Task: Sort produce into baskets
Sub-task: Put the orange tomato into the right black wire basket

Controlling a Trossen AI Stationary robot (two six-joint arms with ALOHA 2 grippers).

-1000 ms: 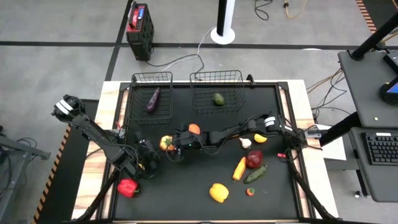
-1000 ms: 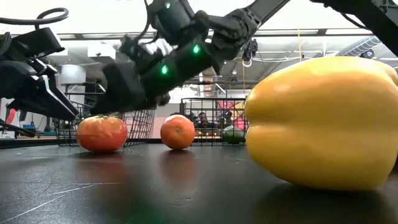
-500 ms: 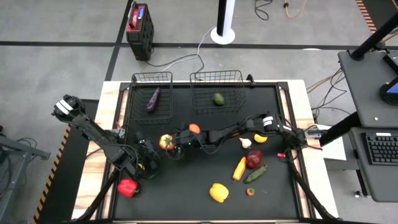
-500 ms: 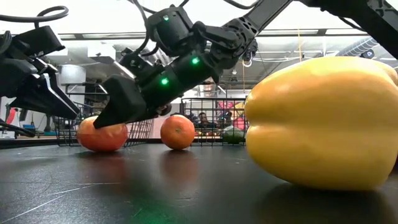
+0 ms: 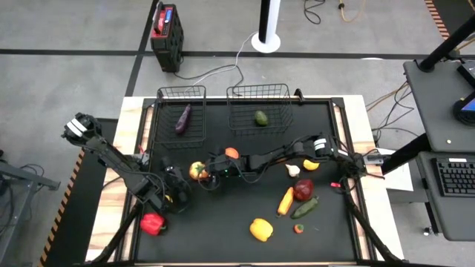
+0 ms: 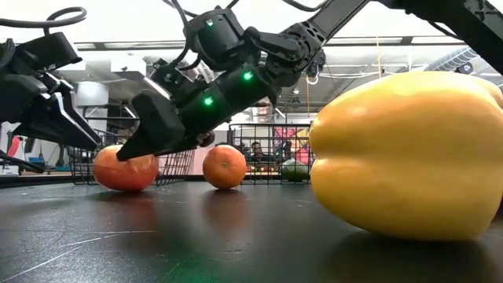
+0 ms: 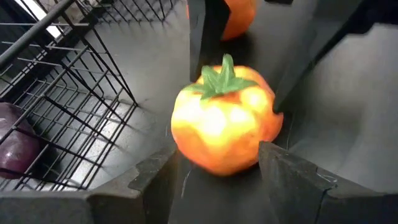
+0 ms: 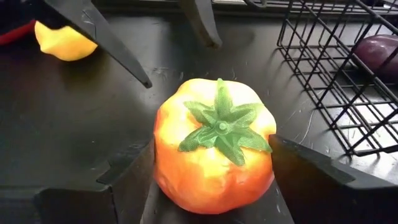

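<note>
An orange-yellow tomato (image 5: 196,170) with a green stem cap (image 8: 219,127) sits on the black mat left of centre. My right gripper (image 5: 202,171) reaches in from the table's right, open, one finger on each side of the tomato. My left gripper (image 5: 178,185) is open just short of the tomato's near-left side (image 7: 217,137) and touches nothing. The narrower basket (image 5: 182,90) holds a purple eggplant (image 5: 182,119). The wider basket (image 5: 258,87) holds an avocado (image 5: 260,118). My right gripper's fingers (image 8: 127,165) stand close against the tomato's two sides, slanting down from the table's right. I cannot tell whether they touch it. The tomato rests upright on the mat (image 6: 124,167).
An orange (image 5: 232,153) lies just behind my right gripper. A garlic (image 5: 293,170), lemon (image 5: 311,165), carrot (image 5: 286,200), cucumber (image 5: 304,208) and yellow pepper (image 5: 260,229) lie right and near. A red pepper (image 5: 152,222) is near-left. A second lemon (image 8: 62,40) lies under my left arm.
My right gripper has come down and toward the table's left, tipping its fingers down over the tomato until they stand on either side of it.
</note>
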